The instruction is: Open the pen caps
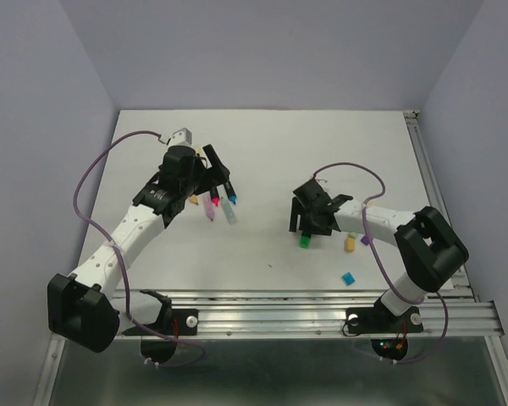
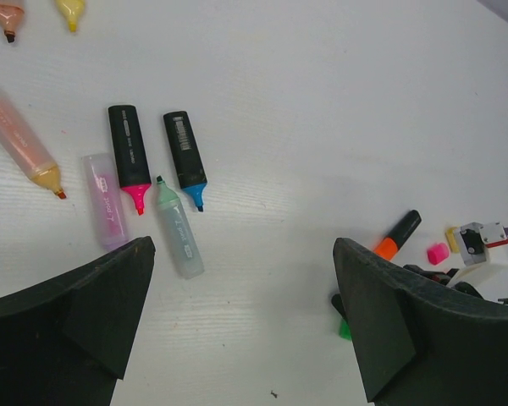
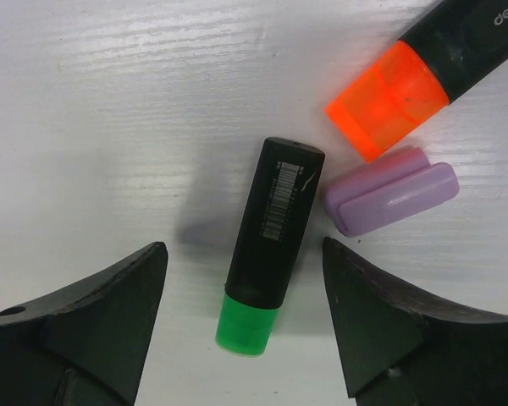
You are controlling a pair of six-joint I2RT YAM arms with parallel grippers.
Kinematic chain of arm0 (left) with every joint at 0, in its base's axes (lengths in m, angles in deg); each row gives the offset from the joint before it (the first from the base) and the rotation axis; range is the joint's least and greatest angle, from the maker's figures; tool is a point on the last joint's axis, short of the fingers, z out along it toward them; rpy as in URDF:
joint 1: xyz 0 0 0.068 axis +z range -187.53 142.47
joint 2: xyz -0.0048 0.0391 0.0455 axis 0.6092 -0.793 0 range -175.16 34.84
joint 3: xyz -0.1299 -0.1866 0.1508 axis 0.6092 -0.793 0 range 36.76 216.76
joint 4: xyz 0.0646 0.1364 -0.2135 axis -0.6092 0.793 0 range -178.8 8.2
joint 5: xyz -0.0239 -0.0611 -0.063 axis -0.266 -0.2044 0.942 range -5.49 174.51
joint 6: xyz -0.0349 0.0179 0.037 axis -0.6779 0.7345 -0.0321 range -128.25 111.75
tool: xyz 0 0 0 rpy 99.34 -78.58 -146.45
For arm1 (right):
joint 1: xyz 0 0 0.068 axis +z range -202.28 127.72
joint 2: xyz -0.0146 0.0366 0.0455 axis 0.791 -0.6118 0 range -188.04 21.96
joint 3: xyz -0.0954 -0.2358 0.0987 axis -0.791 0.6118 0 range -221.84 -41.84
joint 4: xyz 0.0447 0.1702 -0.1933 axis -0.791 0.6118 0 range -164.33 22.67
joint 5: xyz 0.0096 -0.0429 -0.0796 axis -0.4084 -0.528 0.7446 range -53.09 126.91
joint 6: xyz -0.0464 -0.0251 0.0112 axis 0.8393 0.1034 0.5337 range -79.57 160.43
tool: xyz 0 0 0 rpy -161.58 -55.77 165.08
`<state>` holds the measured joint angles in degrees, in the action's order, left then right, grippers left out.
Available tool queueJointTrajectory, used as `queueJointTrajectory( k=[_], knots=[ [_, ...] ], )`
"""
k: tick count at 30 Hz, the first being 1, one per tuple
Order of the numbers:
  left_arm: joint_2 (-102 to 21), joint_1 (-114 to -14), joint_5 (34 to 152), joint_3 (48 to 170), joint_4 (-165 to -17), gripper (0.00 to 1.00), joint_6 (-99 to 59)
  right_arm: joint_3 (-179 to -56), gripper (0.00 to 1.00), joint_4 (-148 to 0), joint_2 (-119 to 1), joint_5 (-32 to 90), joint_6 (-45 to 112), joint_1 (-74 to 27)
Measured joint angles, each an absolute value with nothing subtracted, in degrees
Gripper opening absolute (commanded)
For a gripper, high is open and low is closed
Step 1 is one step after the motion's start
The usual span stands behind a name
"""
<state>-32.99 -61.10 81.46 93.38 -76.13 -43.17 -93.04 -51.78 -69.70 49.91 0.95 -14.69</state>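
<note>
While the left gripper (image 2: 241,249) hangs with its jaws spread as wide as they go and nothing between them, the uncapped pens (image 2: 129,152) lie in a loose row on the table (image 2: 339,101) just beyond its fingers, tips bare. Over on the right, the right gripper (image 3: 244,249) hovers low with its jaws apart, one on each side of the green-capped pen (image 3: 275,211), gripping nothing.

That pen looks light, stiff and smooth, so I'd expect it to roll or skid if nudged off-centre. The black barrel is the place to pinch, across its width, leaving the green cap (image 3: 247,328) free for a straight pull along the pen. It probably snaps on and will want a firm tug.

Just right of the barrel lies a loose purple cap (image 3: 389,199); whether they touch I can't tell. Beyond it an orange cap (image 3: 388,100) sits on a black pen whose barrel runs out of the wrist view. From above, the gripper hides most of the green-capped pen.
</note>
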Motion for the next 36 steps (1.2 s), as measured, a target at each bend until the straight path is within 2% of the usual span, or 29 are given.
queueJointTrajectory(
  k=[5, 6, 8, 12, 13, 14, 21, 22, 26, 31, 36],
  knots=[
    [-33.32, -61.10, 81.50, 93.36, -76.18, 0.99, -43.12, -94.70, 0.59, -51.83, -71.71, 52.20, -0.03, -14.67],
    [-33.36, -61.10, 81.52, 93.34, -76.20, 0.99, -43.08, -95.01, 0.51, -51.85, -72.06, 52.81, -0.34, -14.67],
    [-33.41, -61.10, 81.68, 93.34, -76.20, 0.99, -42.99, -95.38, 0.43, -51.78, -72.59, 53.84, -0.56, -14.67],
    [-33.43, -61.10, 82.49, 93.34, -76.42, 0.99, -42.75, -96.23, 0.35, -51.72, -73.79, 56.18, -1.54, -14.52],
    [-33.43, -61.10, 82.73, 93.25, -76.63, 0.99, -42.66, -96.45, 0.27, -51.76, -74.05, 56.60, -1.83, -14.43],
    [-33.41, -61.10, 82.97, 92.97, -77.18, 0.99, -42.51, -96.54, 0.24, -51.83, -74.16, 56.84, -1.93, -14.34],
    [-33.41, -61.15, 89.37, 89.21, -81.29, 0.99, -40.65, -95.95, 0.13, -54.03, -72.81, 57.89, -3.38, -14.30],
    [-33.41, -61.24, 90.90, 88.38, -82.36, 0.99, -40.11, -95.29, 0.08, -55.13, -71.56, 57.65, -3.42, -14.30],
    [-33.34, -63.44, 101.37, 83.26, -90.75, 0.99, -37.53, -94.24, 0.02, -58.58, -63.56, 57.12, -4.69, -14.30],
    [-33.54, -69.24, 111.10, 79.76, -98.82, 0.99, -34.51, -94.42, 0.01, -61.57, -56.26, 56.90, -7.71, -14.30],
    [-34.89, -74.76, 113.33, 80.05, -103.96, 0.99, -32.26, -94.42, 0.01, -62.45, -53.66, 54.59, -10.35, -14.30]
  ],
)
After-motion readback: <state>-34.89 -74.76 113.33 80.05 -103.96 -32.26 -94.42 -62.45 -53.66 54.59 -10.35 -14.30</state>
